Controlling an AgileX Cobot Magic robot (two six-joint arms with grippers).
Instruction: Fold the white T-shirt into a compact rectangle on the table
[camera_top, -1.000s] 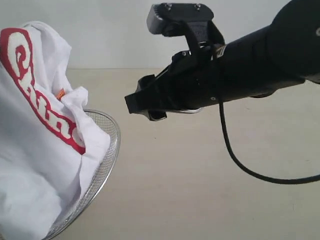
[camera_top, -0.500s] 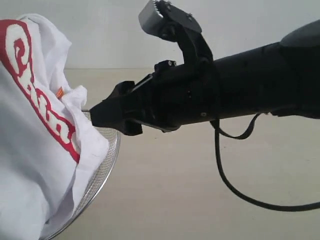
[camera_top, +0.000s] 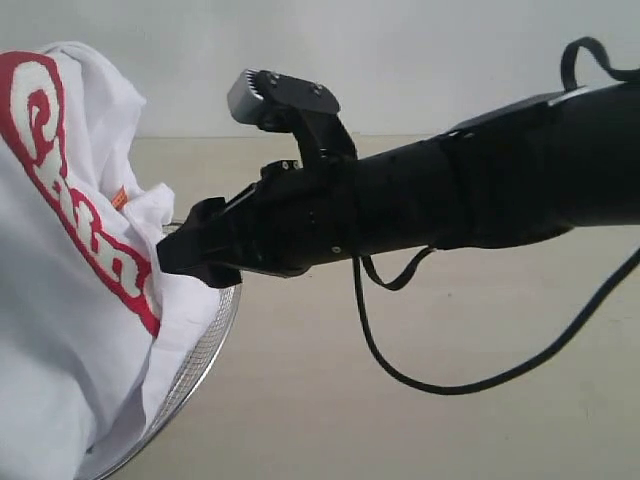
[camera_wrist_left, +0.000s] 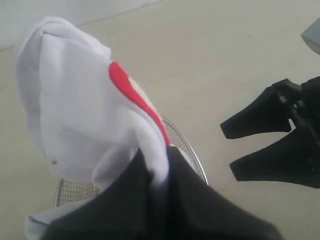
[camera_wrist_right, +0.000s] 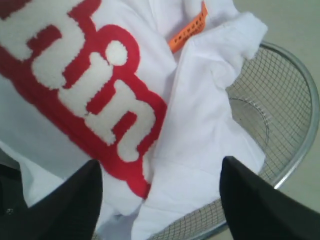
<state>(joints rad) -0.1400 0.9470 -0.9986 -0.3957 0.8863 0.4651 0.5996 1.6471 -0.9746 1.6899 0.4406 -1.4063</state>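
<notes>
Exterior view: right gripper (camera_top: 172, 256) is hovering at the basket (camera_top: 210, 340) rim, jaws spread wide and gripping nothing, tips just beside the shirt (camera_top: 60, 300). Shirt is hanging bunched above the basket and draping down into it, with the red print (camera_top: 60, 170) facing out and the orange tag (camera_top: 120, 197) showing. Left gripper (camera_wrist_left: 152, 167) is clamping a white fold above the basket, 2 fingers pinched tight on cloth. Basket is sitting on the table (camera_top: 450, 420).

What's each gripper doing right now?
Left gripper: closed, holding the white T-shirt.
Right gripper: open, holding nothing.
</notes>
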